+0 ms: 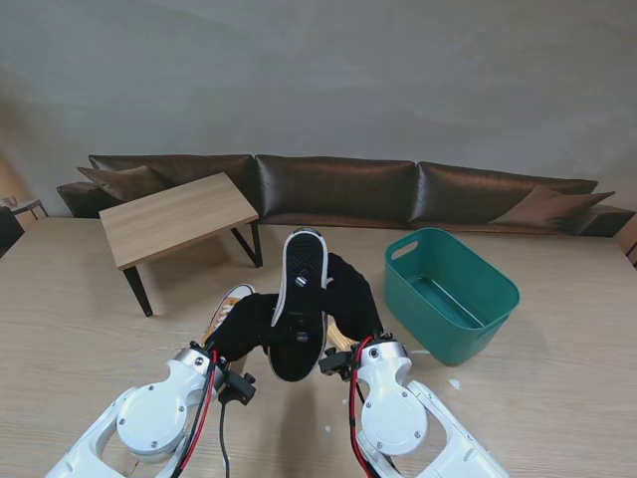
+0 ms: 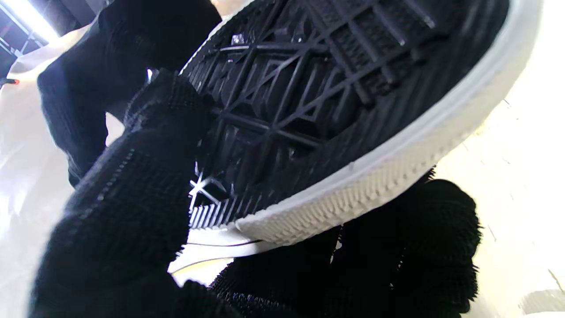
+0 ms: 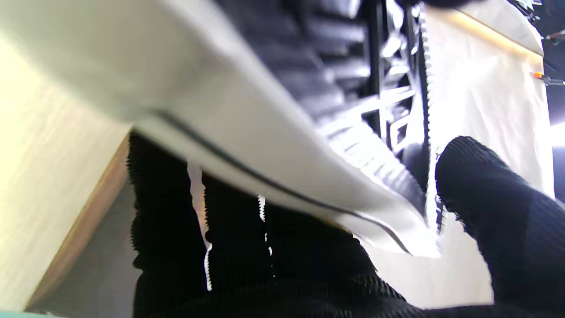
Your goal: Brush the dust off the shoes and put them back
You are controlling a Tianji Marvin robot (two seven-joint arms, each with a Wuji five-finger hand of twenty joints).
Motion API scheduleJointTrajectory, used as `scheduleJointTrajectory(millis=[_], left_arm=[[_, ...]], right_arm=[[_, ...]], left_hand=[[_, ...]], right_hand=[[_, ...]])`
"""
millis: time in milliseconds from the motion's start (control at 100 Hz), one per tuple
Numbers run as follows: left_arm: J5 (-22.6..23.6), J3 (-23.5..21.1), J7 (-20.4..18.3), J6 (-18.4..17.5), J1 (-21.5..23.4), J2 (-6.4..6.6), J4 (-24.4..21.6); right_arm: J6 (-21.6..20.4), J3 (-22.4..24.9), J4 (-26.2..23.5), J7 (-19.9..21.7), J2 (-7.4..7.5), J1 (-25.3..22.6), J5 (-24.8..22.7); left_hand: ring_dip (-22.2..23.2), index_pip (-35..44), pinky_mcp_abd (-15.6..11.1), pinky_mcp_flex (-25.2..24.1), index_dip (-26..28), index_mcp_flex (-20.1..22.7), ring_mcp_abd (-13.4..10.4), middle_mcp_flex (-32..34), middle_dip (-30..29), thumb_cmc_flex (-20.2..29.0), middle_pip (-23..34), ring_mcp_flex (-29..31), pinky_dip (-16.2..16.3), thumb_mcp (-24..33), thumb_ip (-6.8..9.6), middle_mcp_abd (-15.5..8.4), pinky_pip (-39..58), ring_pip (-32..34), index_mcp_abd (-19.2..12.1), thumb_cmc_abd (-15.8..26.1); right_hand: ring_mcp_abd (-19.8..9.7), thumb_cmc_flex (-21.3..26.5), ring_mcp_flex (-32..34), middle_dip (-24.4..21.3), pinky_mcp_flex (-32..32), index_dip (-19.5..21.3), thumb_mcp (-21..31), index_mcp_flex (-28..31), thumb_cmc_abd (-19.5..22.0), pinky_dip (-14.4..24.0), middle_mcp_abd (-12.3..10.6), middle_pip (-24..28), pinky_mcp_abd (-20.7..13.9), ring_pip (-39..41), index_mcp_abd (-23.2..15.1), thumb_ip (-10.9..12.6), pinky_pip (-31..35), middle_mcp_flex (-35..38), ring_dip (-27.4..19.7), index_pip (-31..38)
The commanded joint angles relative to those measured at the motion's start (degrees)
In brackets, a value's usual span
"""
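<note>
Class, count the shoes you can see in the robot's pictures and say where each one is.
2. One shoe, sole up, is held between both hands; a second shoe lies on the table, partly hidden behind the left hand. Others may be hidden.

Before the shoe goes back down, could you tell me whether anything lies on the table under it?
Yes: a second white-soled shoe lies on the wooden table left of the raised black-soled sneaker, partly behind the left robot hand.

Stand cam sits high behind both arms, looks down and fwd over the counter toward the far wall. Each wrist cam looks along its own fingers, very close up. All three share the raised shoe sole; wrist views show little else.
</note>
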Motion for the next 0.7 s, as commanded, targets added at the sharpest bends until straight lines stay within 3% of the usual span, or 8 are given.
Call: scheduleJointTrajectory(millis=[0,260,410,450,500,600,650,690], left_arm=[[-0.3,-0.7,-0.4,0.5,0.0,-0.39,-0.7],[0.0,-1.0,-1.3,1.9,0.2,-0.17,-1.2],[-0.1,-1.0,-2.0,2.1,0.2,-0.01,-1.2],[-0.1,-1.1,-2.4,2.5,0.3,0.09,-1.3],[0.1,-1.3,-3.2,3.0,0.5,0.30,-1.6],[1.6,-2.2,-4.9,4.5,1.3,0.87,-2.4],[2.7,-2.7,-5.4,5.1,2.0,1.08,-2.8],[3.3,-3.3,-5.7,5.5,2.5,1.21,-3.2]], right_arm=[[0.6,0.2,-0.5,2.0,0.78,-1.0,0.3],[1.6,0.6,-1.1,6.2,1.91,-1.3,1.0],[1.7,-1.0,-0.1,4.9,1.35,-0.7,0.4],[1.7,-1.6,0.5,3.9,1.06,-0.4,-0.1],[1.4,-2.4,1.6,2.1,0.58,0.2,-1.3],[0.8,-3.5,3.2,0.3,-0.09,1.2,-2.0],[0.9,-3.8,3.8,0.1,-0.22,1.6,-2.2],[1.1,-4.0,4.3,-0.2,-0.32,1.9,-2.6]], left_hand=[[3.1,8.5,-0.6,0.7,2.7,2.1,-9.3,4.1,2.3,11.1,4.0,7.8,-0.5,13.8,5.67,-4.2,1.8,9.8,-4.2,7.4],[3.6,8.7,-0.9,0.2,2.6,1.9,-9.2,4.0,2.8,11.5,3.8,7.8,-0.5,13.4,5.74,-4.0,1.3,9.0,-4.2,7.7],[3.8,8.7,-1.0,-0.3,2.5,1.9,-9.0,3.9,2.9,11.6,3.6,7.8,-0.5,13.2,5.82,-3.9,0.9,8.5,-4.2,7.8],[4.0,8.6,-0.9,-0.8,2.4,1.8,-8.7,3.8,3.0,11.7,3.4,7.7,-0.4,13.1,5.88,-3.6,0.7,8.3,-4.1,7.9],[5.0,8.4,-1.0,-2.4,2.6,1.5,-8.0,3.2,3.4,12.2,3.3,6.8,0.6,12.1,6.22,-3.1,0.8,8.1,-4.0,8.5],[6.6,6.8,-1.3,-7.4,2.1,0.8,-5.5,0.4,4.9,12.8,2.2,2.5,2.7,10.0,6.67,-1.4,0.0,7.0,-4.1,9.9],[5.8,1.4,-1.8,-11.9,-0.5,0.3,-3.5,-3.4,5.1,12.2,-0.8,-2.1,3.4,7.4,7.02,-0.2,-2.8,3.2,-4.4,10.5],[4.4,-6.6,-2.5,-16.6,-3.2,-0.7,-1.8,-7.5,-1.1,10.7,-2.8,-7.2,3.3,4.7,7.22,0.9,-6.6,-1.6,-4.2,10.6]], right_hand=[[0.5,-2.4,-2.2,-1.2,-21.3,-0.5,-3.4,-1.7,-0.4,1.3,0.5,0.4,0.9,0.8,-0.3,1.9,-1.6,-2.5,-0.4,-0.1],[0.9,-1.1,-1.3,-1.6,-20.8,0.6,-6.8,2.4,-0.8,2.5,1.2,0.8,1.7,1.3,-1.3,2.5,-2.5,-2.3,-0.7,2.4],[0.0,3.9,5.5,0.2,-16.0,4.7,6.1,13.9,-1.6,3.7,1.0,3.6,2.0,4.6,-3.6,3.0,0.5,6.1,-0.4,7.9],[-0.9,7.2,8.5,1.1,-14.1,-0.8,9.0,16.1,-3.9,2.7,0.2,4.1,2.0,6.3,-5.2,-3.2,2.9,10.0,-0.4,13.1],[-2.0,13.1,13.0,1.8,-11.1,-4.5,9.8,17.7,-5.8,2.2,-0.7,5.1,1.6,8.6,-7.8,-7.1,5.9,15.2,0.1,20.6],[-3.0,17.2,17.3,3.8,-6.9,-3.4,11.3,20.6,-6.7,2.1,-0.7,6.3,1.5,13.8,-8.2,-8.2,10.1,20.9,2.3,24.2],[-3.8,17.8,17.5,5.4,-5.2,-1.5,12.4,21.5,-7.5,2.0,-0.4,6.8,1.4,18.3,-8.1,-8.3,12.0,22.5,4.3,24.4],[-4.6,17.8,17.7,6.5,-3.9,0.0,13.1,22.2,-7.9,1.9,-0.5,7.1,1.1,21.3,-7.8,-8.5,13.0,23.7,5.3,24.4]])
